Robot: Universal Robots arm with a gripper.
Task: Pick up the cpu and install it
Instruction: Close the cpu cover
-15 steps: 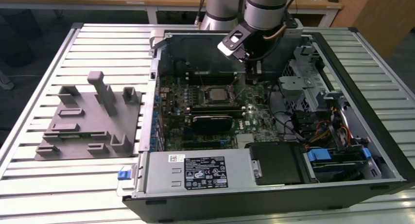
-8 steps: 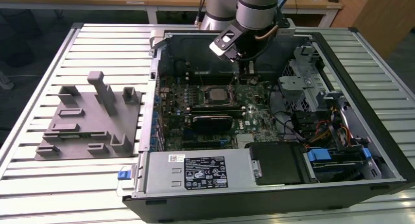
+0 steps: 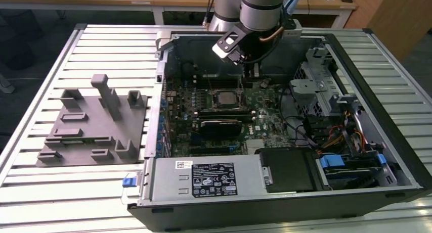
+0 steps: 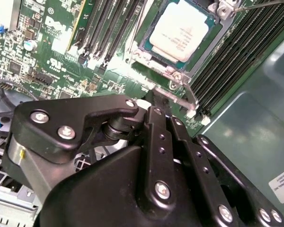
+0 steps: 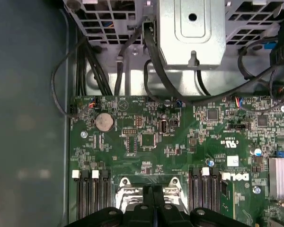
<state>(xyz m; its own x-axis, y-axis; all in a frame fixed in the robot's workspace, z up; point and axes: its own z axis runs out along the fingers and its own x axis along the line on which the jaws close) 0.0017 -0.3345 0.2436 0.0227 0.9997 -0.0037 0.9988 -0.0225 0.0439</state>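
The cpu [image 3: 225, 97] lies flat in the socket in the middle of the green motherboard [image 3: 270, 124], silvery top up; the second wrist view shows the cpu [image 4: 180, 30] framed by the socket's metal bracket. My gripper [image 3: 252, 70] hangs inside the open computer case, just above the board and over the socket's end nearest the drive cage. Its black fingers [image 4: 156, 123] are pressed together with nothing between them. In the first wrist view the gripper [image 5: 153, 196] sits over the socket's bracket [image 5: 125, 187].
A grey plastic tray [image 3: 88, 127] with upright posts lies on the slatted table on the exterior view's left. The case holds a power supply [image 3: 202, 180] at the front, a drive cage [image 3: 324, 91] and cable bundles [image 3: 337, 139] on the exterior view's right. Memory slots [image 4: 109, 23] flank the socket.
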